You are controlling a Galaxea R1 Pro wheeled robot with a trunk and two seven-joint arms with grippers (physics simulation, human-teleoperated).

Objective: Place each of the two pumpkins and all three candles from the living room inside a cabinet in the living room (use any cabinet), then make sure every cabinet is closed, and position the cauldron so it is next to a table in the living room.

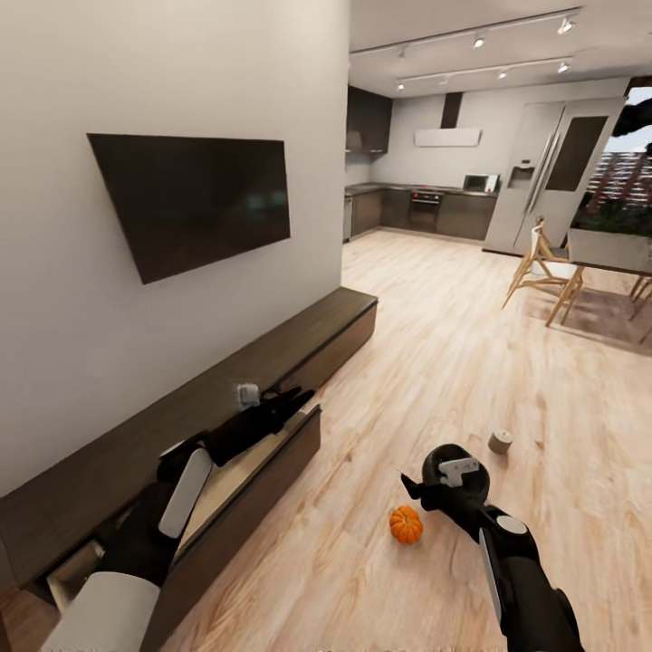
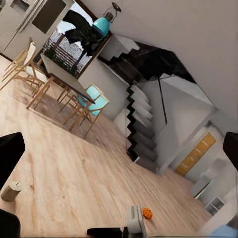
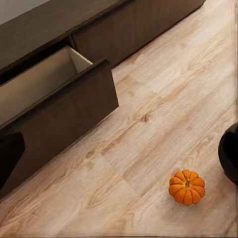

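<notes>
The cabinet (image 1: 217, 426) has a drawer pulled out. A pumpkin (image 1: 407, 524) lies on the floor just beside it, a candle (image 1: 500, 441) farther off. The right hand (image 1: 426, 493), empty, hovers near the pumpkin, whether spread I cannot tell; the left hand (image 1: 288, 399) reaches over the drawer, grip unclear. Next, probably lower and grasp the pumpkin.

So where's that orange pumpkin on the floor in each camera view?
Head view: pumpkin on the wood floor, low centre, just left of the right gripper.
Left wrist view: small orange spot near the bottom edge.
Right wrist view: lower right.
Landmark shared by the head and right wrist views: the open cabinet drawer.
</notes>
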